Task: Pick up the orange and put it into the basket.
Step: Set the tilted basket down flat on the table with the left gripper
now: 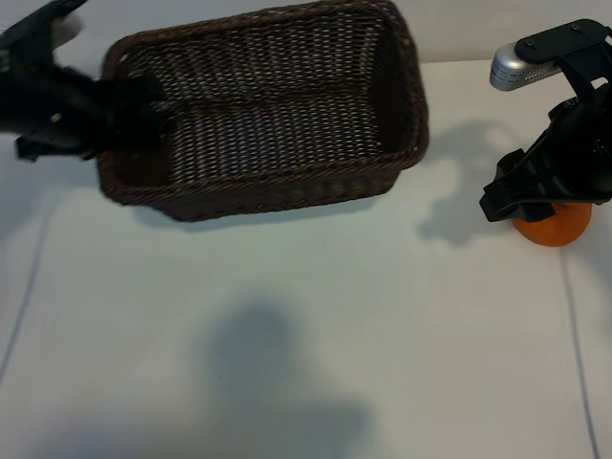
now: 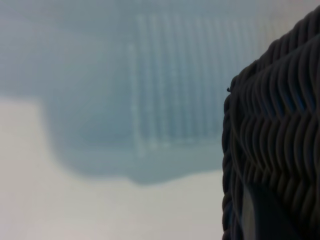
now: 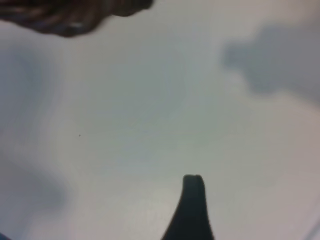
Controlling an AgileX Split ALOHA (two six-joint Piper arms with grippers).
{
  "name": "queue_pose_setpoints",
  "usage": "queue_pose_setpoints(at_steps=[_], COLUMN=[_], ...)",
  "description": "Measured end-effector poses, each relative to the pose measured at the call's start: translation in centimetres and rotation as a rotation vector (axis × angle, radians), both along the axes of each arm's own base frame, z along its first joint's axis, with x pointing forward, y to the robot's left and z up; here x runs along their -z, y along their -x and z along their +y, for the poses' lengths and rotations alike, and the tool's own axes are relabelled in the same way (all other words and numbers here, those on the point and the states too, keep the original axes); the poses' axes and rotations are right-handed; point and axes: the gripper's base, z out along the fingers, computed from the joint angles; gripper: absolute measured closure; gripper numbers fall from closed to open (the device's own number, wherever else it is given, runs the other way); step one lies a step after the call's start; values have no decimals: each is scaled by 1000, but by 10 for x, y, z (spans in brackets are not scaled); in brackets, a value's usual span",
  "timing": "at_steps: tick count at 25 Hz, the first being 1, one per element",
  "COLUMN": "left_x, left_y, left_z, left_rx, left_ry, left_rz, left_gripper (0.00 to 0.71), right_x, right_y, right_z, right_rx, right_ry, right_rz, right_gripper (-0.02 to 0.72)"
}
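The dark brown wicker basket is held up in the air over the back of the white table, empty inside. My left gripper reaches in from the left and is shut on the basket's left end wall. In the left wrist view one finger lies against the weave of the basket. The orange sits on the table at the far right, its top hidden by my right gripper. That gripper hangs open just over it and holds nothing. One dark finger shows in the right wrist view, where the orange is out of view.
The white tabletop stretches wide between the basket and the front edge, crossed by arm shadows. A silver cylinder sits on the right arm above the orange. The basket's corner shows far off in the right wrist view.
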Motion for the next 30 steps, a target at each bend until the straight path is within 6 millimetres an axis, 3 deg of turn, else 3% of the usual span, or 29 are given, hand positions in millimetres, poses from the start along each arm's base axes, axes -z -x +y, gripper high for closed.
queue_pose_setpoints(at_steps=[4,8,14,30], left_x=[11,39,66,81], left_y=[-18,-25,-31,-37], left_z=[-33,-51,-53,-53], left_rx=[75,87,71,32], left_ry=[-8,-43,-75,-75], left_rz=[15,63,111,122], left_gripper=[556,556,556,556], right_x=[0,0,0,0], right_y=[0,0,0,0], right_z=[0,0,0,0], right_rx=[0,0,0,-1], right_ry=[0,0,0,1], right_rz=[1,1,1,1], right_gripper=[109,109,109,109])
